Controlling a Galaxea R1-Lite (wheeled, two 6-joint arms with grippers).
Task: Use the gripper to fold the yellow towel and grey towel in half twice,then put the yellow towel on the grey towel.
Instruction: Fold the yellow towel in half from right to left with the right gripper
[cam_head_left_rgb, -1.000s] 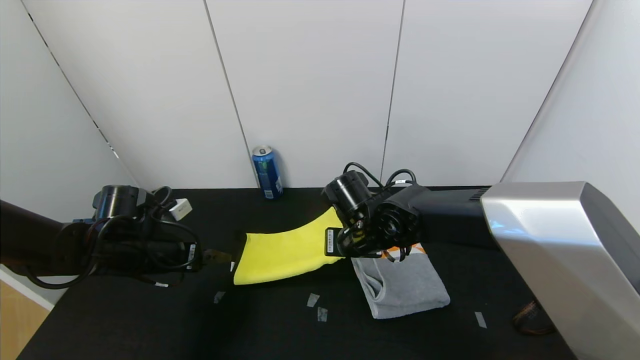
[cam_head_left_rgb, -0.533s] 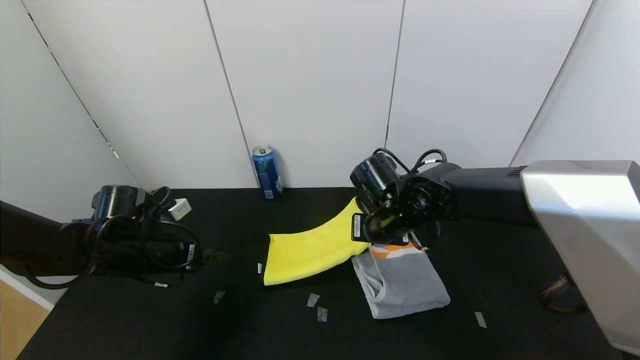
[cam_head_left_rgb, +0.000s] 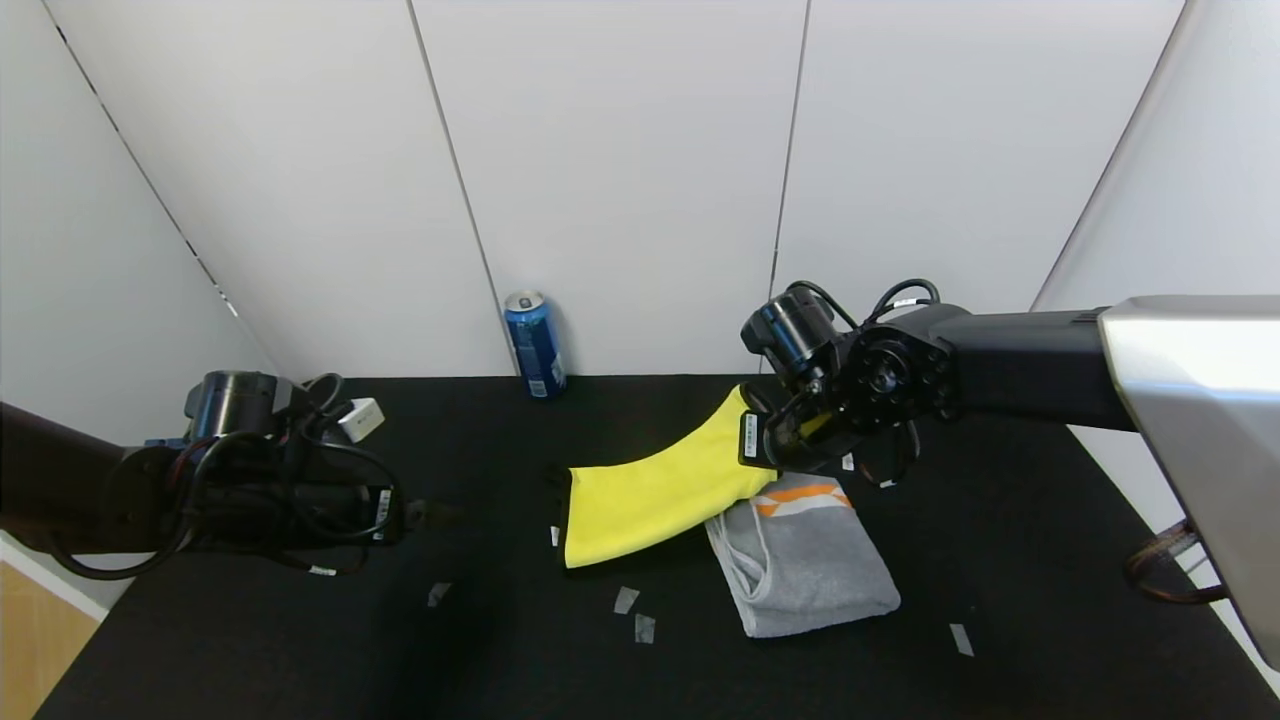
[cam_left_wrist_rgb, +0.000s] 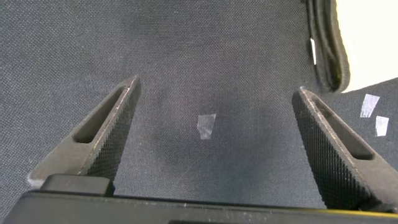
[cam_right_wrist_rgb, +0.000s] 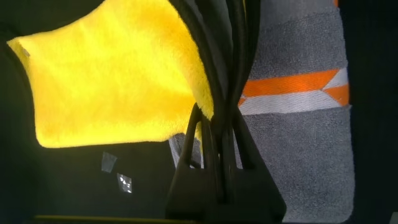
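- Right claw (cam_head_left_rgb: 775, 440) is clamped tight on one end of the yellow towel (cam_head_left_rgb: 655, 490), holding that end off the table.
- The towel trails away from the claw toward the robot's left and down, its long axis slanting, far end resting on the black table (cam_head_left_rgb: 300, 640).
- From the right wrist, the yellow cloth (cam_right_wrist_rgb: 112, 87) hangs folded from the pressed fingers (cam_right_wrist_rgb: 214, 155).
- Grey towel (cam_head_left_rgb: 800, 565) lies folded just below the claw, its orange-striped end nearest the claw, long axis running toward the robot.
- The yellow's lower edge overlaps the grey's far left corner.
- Left claw (cam_left_wrist_rgb: 214, 134) is spread wide, gripping nothing, low over bare black cloth, well left of both towels.
- Tape scraps (cam_head_left_rgb: 625, 600) dot the table; blue can (cam_head_left_rgb: 533, 345) stands by the white wall panels (cam_head_left_rgb: 620, 180).
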